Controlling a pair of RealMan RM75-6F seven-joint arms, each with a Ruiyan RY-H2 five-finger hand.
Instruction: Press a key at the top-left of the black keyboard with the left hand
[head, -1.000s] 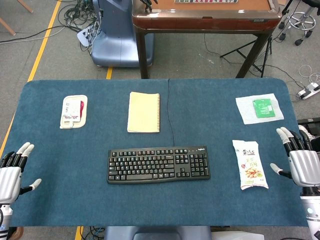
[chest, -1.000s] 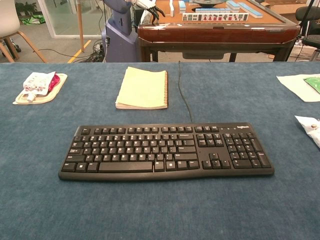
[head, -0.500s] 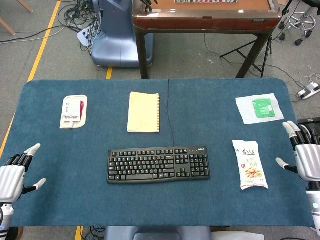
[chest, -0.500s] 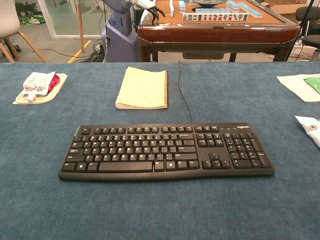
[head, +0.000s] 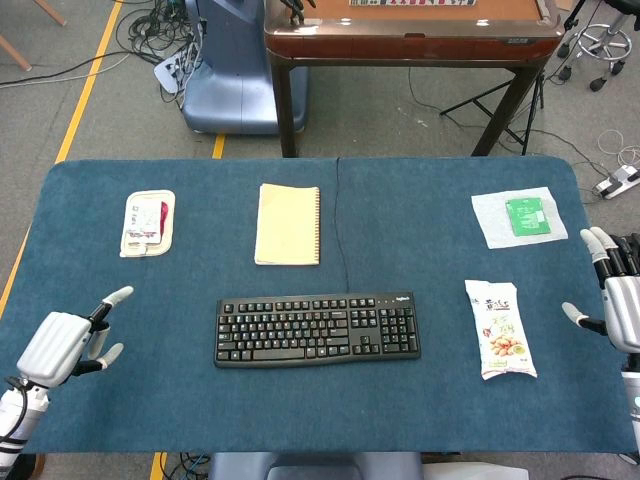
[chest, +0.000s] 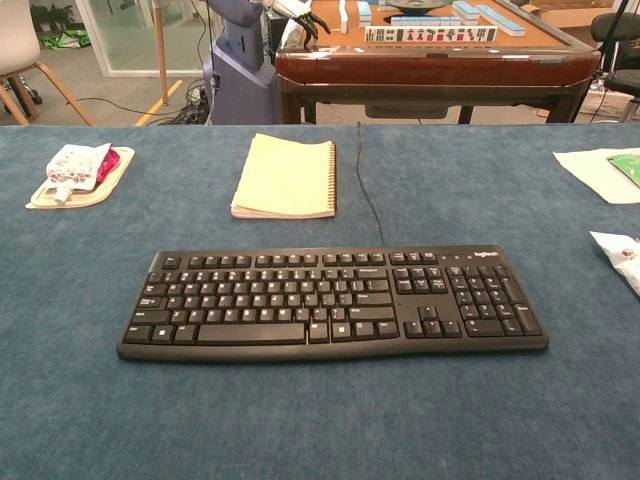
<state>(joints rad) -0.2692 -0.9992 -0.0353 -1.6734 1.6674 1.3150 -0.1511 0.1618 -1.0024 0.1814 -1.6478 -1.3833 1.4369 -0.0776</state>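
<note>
Looking down from the head view, the black plastic keyboard (head: 317, 329) lies flat near the middle of the blue cloth-covered table (head: 420, 240), its cable running toward the far edge. The left hand (head: 62, 345) hovers over the table's near-left part, well apart from the keyboard, most fingers curled in and one pointing toward it, holding nothing. The right hand (head: 618, 305) sits at the table's right edge, fingers spread and empty. A pale yellow spiral notebook (head: 288, 224) lies beyond the keyboard; a white snack packet (head: 499, 328) lies to its right

From the chest view, the keyboard (chest: 330, 300) fills the centre, the notebook (chest: 286, 177) behind it; neither hand shows
</note>
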